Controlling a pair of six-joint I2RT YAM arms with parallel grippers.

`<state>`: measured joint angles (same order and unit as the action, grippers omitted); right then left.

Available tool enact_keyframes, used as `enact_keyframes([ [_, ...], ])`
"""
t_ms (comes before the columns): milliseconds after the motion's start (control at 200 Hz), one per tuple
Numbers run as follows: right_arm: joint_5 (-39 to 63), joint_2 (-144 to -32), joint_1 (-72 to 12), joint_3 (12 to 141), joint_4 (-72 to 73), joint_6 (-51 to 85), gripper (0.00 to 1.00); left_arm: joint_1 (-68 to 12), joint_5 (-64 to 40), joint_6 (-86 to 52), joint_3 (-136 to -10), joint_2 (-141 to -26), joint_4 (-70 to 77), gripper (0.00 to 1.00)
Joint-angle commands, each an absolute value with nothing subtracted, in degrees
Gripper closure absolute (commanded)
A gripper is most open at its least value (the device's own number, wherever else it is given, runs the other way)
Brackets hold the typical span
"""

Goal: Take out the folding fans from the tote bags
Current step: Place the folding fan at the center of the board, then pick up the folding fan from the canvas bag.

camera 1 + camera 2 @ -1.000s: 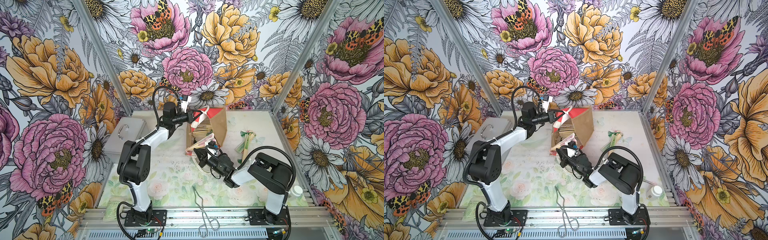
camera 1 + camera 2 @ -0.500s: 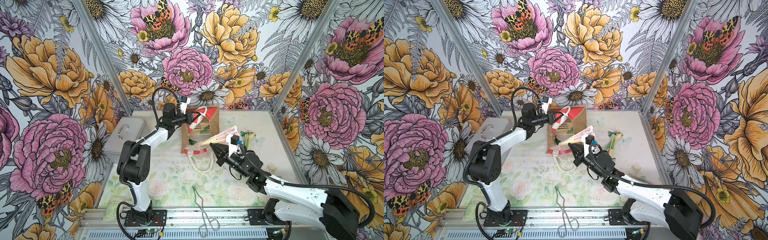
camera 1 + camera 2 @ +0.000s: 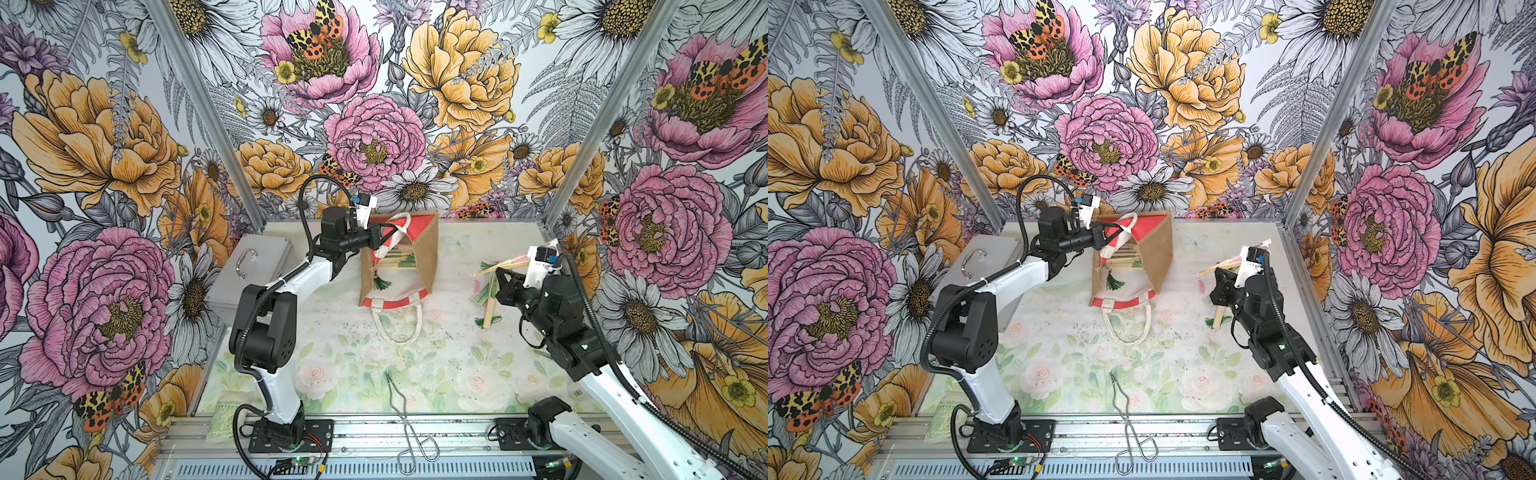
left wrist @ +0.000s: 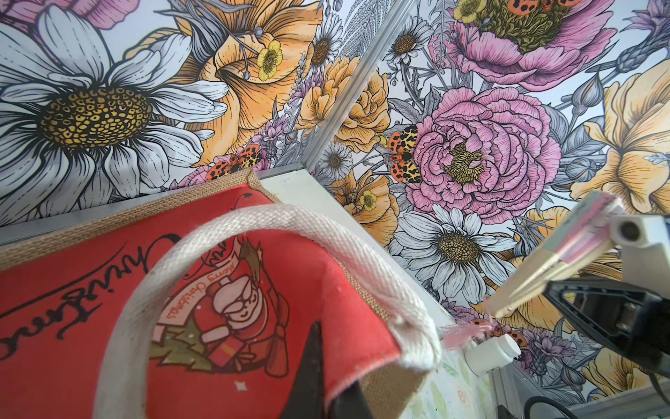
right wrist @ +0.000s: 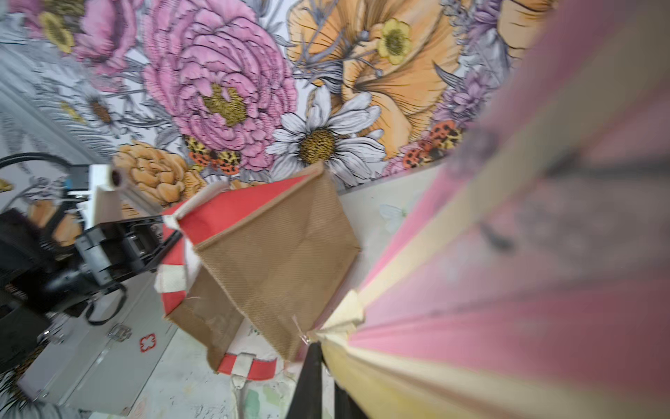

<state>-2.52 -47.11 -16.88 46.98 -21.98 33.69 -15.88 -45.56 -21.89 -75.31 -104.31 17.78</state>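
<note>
Step in hand: carrying one fan away from the bag to the drop spot.

- Left claw (image 3: 380, 237) is clamped on the striped rim of the bag (image 3: 424, 253), by a rope handle. It holds that corner up, so the mouth gapes toward 6 o'clock.
- The bag sits mid-table toward 12 o'clock. Fans in the bag (image 3: 395, 261) show as pale slats, with a green tassel (image 3: 381, 284) hanging over the lip.
- Right claw (image 3: 499, 273) is closed on a pink fan (image 3: 515, 262) and holds it off the table at about 3 o'clock. The fan is tilted, with its pink tassel end pointing back toward the bag.
- Just below it lies a small pile of fans (image 3: 489, 297) that are already out, green among them.

Judgement: partway through, as some fans are out and several are not.
Next move: lower the pink fan onto or beside the pile and open the claw. Then go back to the bag mouth while the left claw holds its grip. A loose rim would let the mouth sag shut.

Surface: a pale floral mat (image 3: 353, 365), flecked with dark specks near the middle.
- Grey metal case (image 3: 249, 270) at 9 to 10 o'clock.
- Wire tongs (image 3: 401, 399) at 6 o'clock, overhanging the front rail.

Room: a booth of three walls papered with big pink, orange and white flowers, with aluminium posts at the corners.
</note>
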Motion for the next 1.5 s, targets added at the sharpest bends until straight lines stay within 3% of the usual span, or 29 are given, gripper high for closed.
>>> enact_keyframes([
  [0,0.8,-54.1,-11.9,50.7,-38.8,36.5,1.0,-15.3,-45.6,-20.3,-75.7,-101.4,18.4,1.0],
  [320,5.5,-80.2,-3.2,61.5,-45.4,29.7,1.0,-16.2,-46.9,-18.4,-76.1,-100.7,17.0,1.0],
  [700,8.8,-100.7,-0.5,71.4,-46.7,27.3,1.0,-17.2,-47.1,-17.0,-77.0,-100.4,15.4,1.0],
  [780,8.8,-103.1,-0.1,72.9,-46.6,27.4,0.75,-17.3,-47.3,-16.9,-77.1,-100.3,15.2,1.0],
  [826,9.2,-103.7,0.1,73.4,-46.6,27.3,0.67,-17.4,-47.3,-16.9,-77.2,-100.2,15.1,1.0],
  [946,10.2,-102.4,0.5,73.7,-46.5,26.6,0.59,-17.7,-47.2,-16.9,-77.3,-100.1,14.9,1.0],
  [1091,14.0,-96.8,0.7,71.2,-45.6,25.2,0.57,-18.1,-46.1,-17.0,-77.6,-100.1,14.6,1.0],
  [1351,27.4,-74.0,-1.0,55.6,-29.4,24.8,0.58,-19.2,-44.3,-17.3,-79.2,-100.3,12.1,1.0],
  [1491,25.0,-63.6,-8.8,49.2,-20.9,24.4,0.59,-19.3,-43.8,-17.7,-80.1,-100.5,11.0,1.0],
])
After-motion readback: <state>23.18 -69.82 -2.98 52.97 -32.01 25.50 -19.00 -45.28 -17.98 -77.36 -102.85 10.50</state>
